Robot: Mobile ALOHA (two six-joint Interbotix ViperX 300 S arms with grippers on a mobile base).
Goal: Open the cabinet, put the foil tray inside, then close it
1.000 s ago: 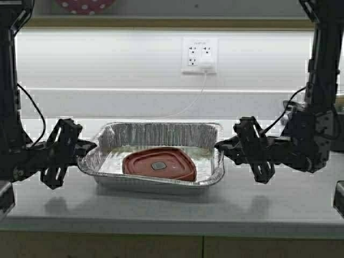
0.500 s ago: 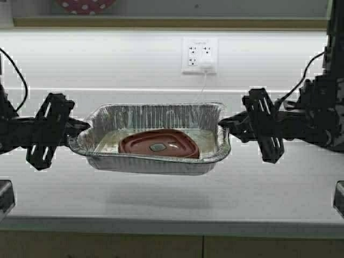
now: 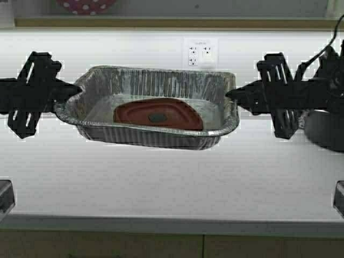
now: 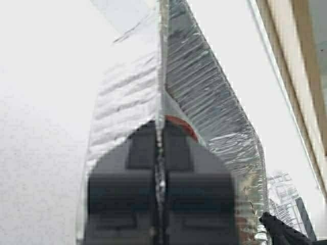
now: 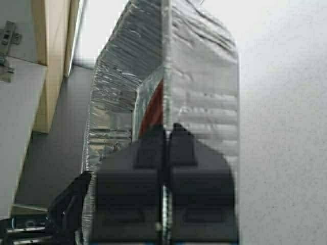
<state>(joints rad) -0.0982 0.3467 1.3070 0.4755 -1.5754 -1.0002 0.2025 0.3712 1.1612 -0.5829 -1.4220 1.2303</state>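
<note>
The shiny foil tray (image 3: 150,110) hangs in the air above the counter, held level between both arms. A red lid (image 3: 157,114) lies inside it. My left gripper (image 3: 72,95) is shut on the tray's left rim, and my right gripper (image 3: 232,95) is shut on its right rim. The left wrist view shows the rim (image 4: 161,76) clamped between the left gripper's pads (image 4: 143,148). The right wrist view shows the same on the other rim (image 5: 164,71). The cabinet's open interior shows along the top of the high view; an open door with a hinge (image 5: 9,35) shows at the right wrist view's left edge.
The grey counter (image 3: 172,183) lies below the tray. A wall outlet (image 3: 200,52) with a plugged white cord is behind it. A dark pot (image 3: 325,129) stands at the right on the counter. The cabinet's bottom edge (image 3: 172,22) runs along the top of the high view.
Both arms have lifted the tray from the counter up to outlet height. Both grippers stay shut on its rims.
</note>
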